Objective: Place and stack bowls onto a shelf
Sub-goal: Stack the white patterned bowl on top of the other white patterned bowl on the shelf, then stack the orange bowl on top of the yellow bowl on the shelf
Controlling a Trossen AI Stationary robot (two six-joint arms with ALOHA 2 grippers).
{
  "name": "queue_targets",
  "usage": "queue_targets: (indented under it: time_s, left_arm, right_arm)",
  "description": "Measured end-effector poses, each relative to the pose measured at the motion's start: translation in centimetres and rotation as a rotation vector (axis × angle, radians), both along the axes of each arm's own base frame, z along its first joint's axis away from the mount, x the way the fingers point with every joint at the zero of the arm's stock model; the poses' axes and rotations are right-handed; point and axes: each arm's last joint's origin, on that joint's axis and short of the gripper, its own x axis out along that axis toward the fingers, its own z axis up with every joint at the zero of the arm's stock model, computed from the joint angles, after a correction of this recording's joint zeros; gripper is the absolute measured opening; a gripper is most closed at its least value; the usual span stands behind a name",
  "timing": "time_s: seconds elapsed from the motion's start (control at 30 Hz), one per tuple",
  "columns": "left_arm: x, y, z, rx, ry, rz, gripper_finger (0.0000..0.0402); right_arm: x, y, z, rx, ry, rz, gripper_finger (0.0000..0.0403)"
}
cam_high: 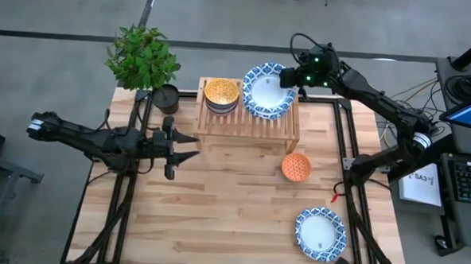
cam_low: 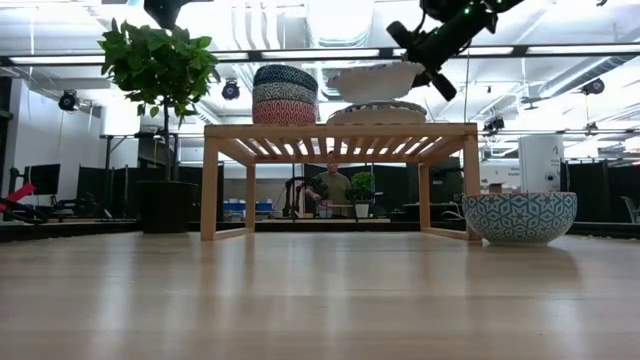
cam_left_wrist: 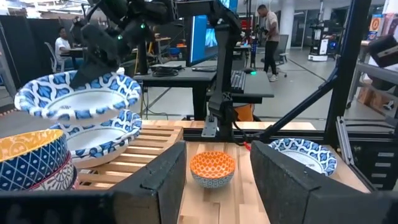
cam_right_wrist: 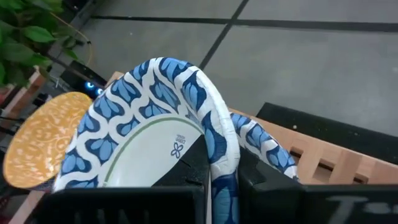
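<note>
The light-wood shelf (cam_high: 248, 123) carries a stack of small bowls topped by the yellow one (cam_high: 221, 92), and beside it a wide blue-rimmed bowl (cam_low: 378, 112) on the slats. My right gripper (cam_high: 288, 77) is shut on another wide bowl (cam_low: 373, 80) just above that one. The orange small bowl (cam_high: 296, 166) and one more wide bowl (cam_high: 320, 233) stand on the tabletop. My left gripper (cam_high: 193, 146) hovers open over the table, left of the shelf's front, touching nothing. My right gripper pinches the wide bowl's rim (cam_right_wrist: 219, 146) on its far right side, one finger (cam_right_wrist: 186, 171) inside the bowl and one (cam_right_wrist: 264, 183) outside. The fingers slant down from the far right. The bowl is lifted clear, roughly level, just above the wide bowl (cam_right_wrist: 264, 144) on the shelf.
A potted plant (cam_high: 145, 60) stands at the table's far left corner, next to the shelf. Bare tabletop lies in front of the shelf and toward the near left. People and desks show in the room beyond the table.
</note>
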Motion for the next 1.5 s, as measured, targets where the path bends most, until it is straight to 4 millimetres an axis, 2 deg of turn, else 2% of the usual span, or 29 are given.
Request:
queue_targets:
  time_s: [0.33,0.53,0.73,0.87,1.17,1.27,1.4,1.5]
  left_arm:
    - [-0.5,0.1,0.0,0.002,0.013,0.0,0.0162]
    - [-0.5,0.1,0.0,0.002,0.017,0.0,0.0162]
    - [-0.5,0.1,-0.2,0.007,0.037,0.0,0.0162]
    - [-0.5,0.1,-0.3,0.008,0.043,0.0,0.0162]
    - [-0.5,0.3,-0.6,0.04,0.073,0.069,0.0162]
    - [-0.6,0.4,-0.7,0.045,0.086,0.107,0.0162]
    - [-0.6,0.5,-0.8,0.058,0.099,0.122,0.0162]
    - [-0.6,0.5,-0.8,0.069,0.105,0.122,0.0162]
  right_arm:
    - [0.4,-0.5,-0.7,0.006,0.021,-0.025,0.01]
    - [0.1,-0.4,0.3,-0.024,0.009,-0.051,0.0134]
    - [0.0,0.9,1.9,-0.058,-0.031,-0.023,0.0143]
    - [0.7,3.0,2.7,-0.076,-0.056,0.045,0.0134]
    - [3.9,9.6,4.9,-0.042,-0.138,0.27,0.0121]
    - [4.8,11.8,5.4,-0.001,-0.119,0.342,0.0121]
    - [5.4,14.5,4.9,0.123,-0.026,0.4,0.0121]
    - [5.7,16.3,3.2,0.253,0.118,0.41,0.0121]
